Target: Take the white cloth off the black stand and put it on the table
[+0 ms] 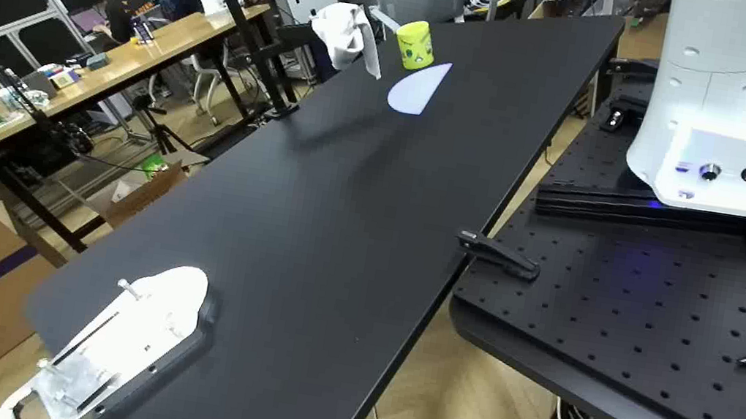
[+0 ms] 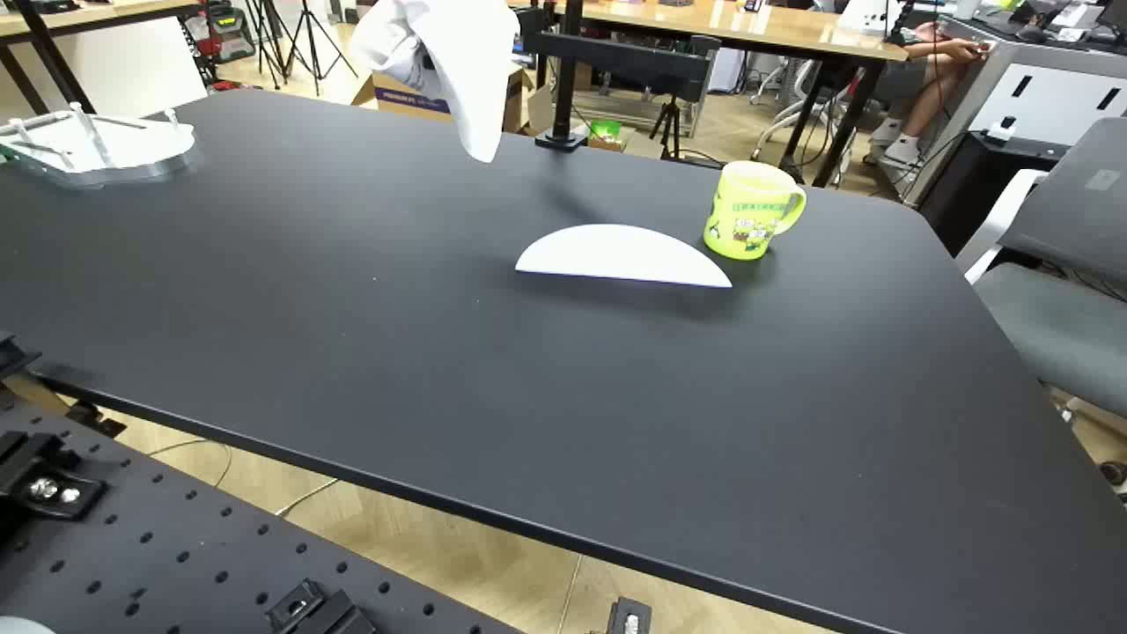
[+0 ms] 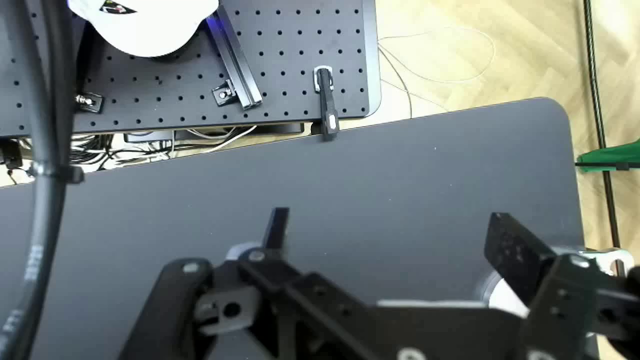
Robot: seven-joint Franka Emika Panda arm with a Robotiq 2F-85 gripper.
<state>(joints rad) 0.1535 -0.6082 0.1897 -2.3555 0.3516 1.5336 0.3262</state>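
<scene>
In an exterior view I log the white cloth (image 1: pixel 342 29) bunched and crumpled on the black stand (image 1: pixel 255 51), its end hanging down. In an exterior view its tail (image 2: pixel 480 97) drops smooth and tapered. Wrist view: my jaws are spread wide, unclenched, with bare dark tabletop (image 3: pixel 370 225) showing between them.

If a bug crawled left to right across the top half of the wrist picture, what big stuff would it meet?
Thick grey cable → white robot base → slanted dark rail → black clamp → green thing at the right edge, too cut off to name.
</scene>
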